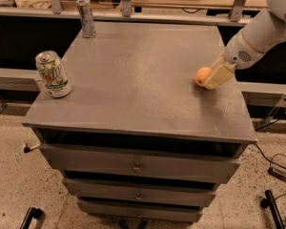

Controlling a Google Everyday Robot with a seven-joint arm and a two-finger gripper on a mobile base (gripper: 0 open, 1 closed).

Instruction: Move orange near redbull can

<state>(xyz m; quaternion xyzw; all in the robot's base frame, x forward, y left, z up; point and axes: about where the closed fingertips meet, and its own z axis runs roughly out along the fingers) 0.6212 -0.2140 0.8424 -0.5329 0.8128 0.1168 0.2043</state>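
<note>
The orange [200,75] is at the right side of the grey cabinet top [143,80], held in my gripper [209,78]. One cream finger [219,74] covers the orange's right side; the other finger is hidden behind the fruit. The orange seems to sit on the surface. The redbull can [86,17], tall, slim and silver-grey, stands upright at the far left corner of the top, far from the orange.
A white-and-green soda can [53,74] stands upright near the left front edge. The cabinet has drawers [136,166] below. A rail with posts [126,1] runs behind the top. Cables [276,171] lie on the floor at the right.
</note>
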